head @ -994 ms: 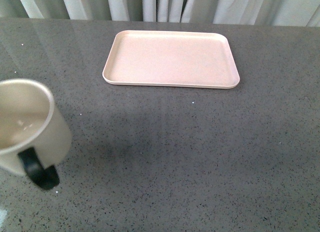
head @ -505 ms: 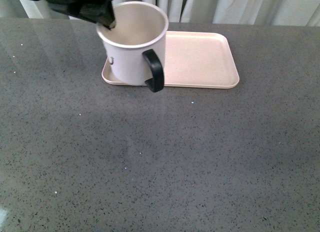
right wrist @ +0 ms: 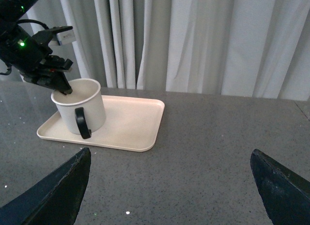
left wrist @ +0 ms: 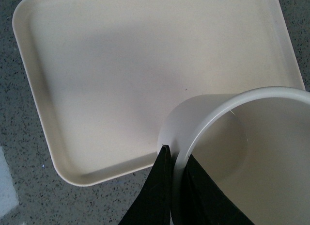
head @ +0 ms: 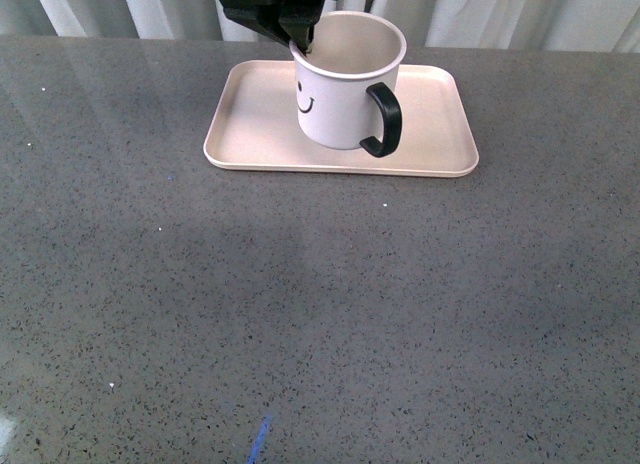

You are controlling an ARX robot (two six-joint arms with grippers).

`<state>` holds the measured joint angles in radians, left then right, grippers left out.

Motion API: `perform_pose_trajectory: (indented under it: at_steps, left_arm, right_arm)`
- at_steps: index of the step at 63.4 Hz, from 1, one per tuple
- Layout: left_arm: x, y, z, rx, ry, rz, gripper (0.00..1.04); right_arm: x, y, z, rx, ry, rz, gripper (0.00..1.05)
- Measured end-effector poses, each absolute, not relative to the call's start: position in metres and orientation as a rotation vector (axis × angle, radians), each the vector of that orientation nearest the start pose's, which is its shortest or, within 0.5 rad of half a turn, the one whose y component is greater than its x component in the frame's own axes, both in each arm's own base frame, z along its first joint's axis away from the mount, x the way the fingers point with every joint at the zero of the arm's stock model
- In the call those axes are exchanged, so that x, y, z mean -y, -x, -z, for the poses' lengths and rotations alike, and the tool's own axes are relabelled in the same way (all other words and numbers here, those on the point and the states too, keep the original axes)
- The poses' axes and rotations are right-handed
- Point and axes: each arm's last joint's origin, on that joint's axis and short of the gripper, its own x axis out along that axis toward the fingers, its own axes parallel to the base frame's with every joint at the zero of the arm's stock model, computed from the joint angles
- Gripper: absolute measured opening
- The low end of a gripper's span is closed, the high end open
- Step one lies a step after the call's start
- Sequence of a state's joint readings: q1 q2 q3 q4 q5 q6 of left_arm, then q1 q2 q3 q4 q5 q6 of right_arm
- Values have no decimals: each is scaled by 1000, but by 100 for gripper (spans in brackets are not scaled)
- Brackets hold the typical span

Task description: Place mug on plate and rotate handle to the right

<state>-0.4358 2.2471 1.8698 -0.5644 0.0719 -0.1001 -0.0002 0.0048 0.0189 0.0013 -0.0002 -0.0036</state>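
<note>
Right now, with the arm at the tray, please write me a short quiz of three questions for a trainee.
1. True or false: the right gripper holds the white smiley mug.
2. Where does the left gripper clamp the mug? A) its base B) its rim C) its printed face
3. Fill in: seen from the front, the black handle sits on the mug's ____ side, above the cream-pink tray.
Key: 1 false; 2 B; 3 right.

A dark grey speckled desk (head: 320,314) is seen. Its far edge is backed by pale pleated curtains (right wrist: 193,40).
</note>
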Motion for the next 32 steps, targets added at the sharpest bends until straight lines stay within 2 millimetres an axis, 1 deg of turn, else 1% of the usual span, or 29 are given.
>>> perform_pose_trajectory:
  at_steps: [10, 17, 32]
  left_arm:
    - [217, -457, -192, -971, -76, 417, 2]
    - [221, -466, -183, -993, -76, 412, 2]
    - [225, -476, -173, -1014, -76, 410, 2]
  right_arm:
    - [0, -97, -170, 15, 4, 0, 96]
    - [0, -97, -170, 15, 3, 0, 96]
    - [0, -97, -170, 15, 3, 0, 96]
